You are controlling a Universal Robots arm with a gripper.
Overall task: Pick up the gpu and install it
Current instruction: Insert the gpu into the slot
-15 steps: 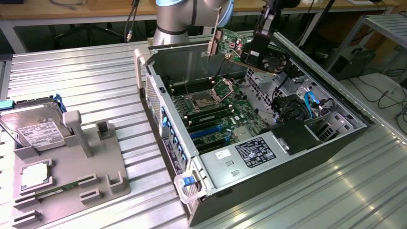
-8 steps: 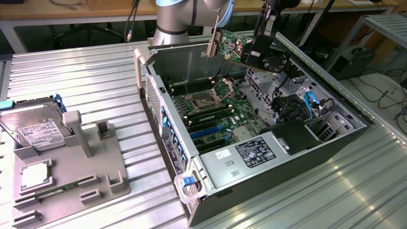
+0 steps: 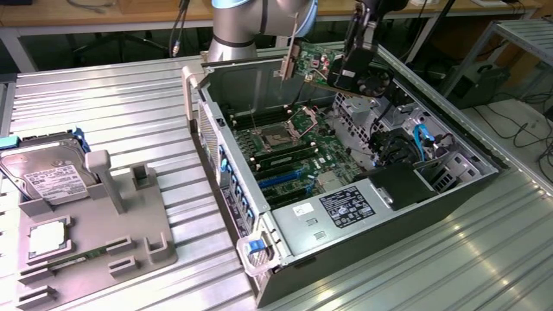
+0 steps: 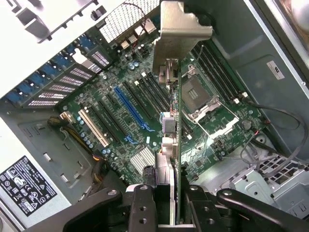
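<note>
**Status of work**

1. Pick-up was judged complete. The gpu [image 3: 333, 65] was found clear of the grey holding fixture [image 3: 129, 253] and suspended in the air above the open computer case [image 3: 406, 214], toward its far end in the exterior view.

2. The gripper [image 4: 166, 205] was found partly closed, with its 2 fingers clamped on the card's edge. In the wrist view the card was seen edge-on, extending away from the fingers. The pale metal bracket [image 4: 181, 29] was at the end farthest from them.

3. Installation was judged not done. The card was held well apart from the motherboard [image 4: 120, 111], and no contact with any slot was observed. The long blue expansion slot [image 4: 130, 108] and the slots beside it were seen empty. In the wrist view the card's line lay nearer the processor socket [image 4: 195, 94] than the blue slot. Alignment over a slot and seating were therefore recorded as outstanding.

4. The hard drive [image 3: 48, 172] and the slim green memory stick [image 3: 76, 260] were noted resting on the fixture, well apart from the gripper.
</note>
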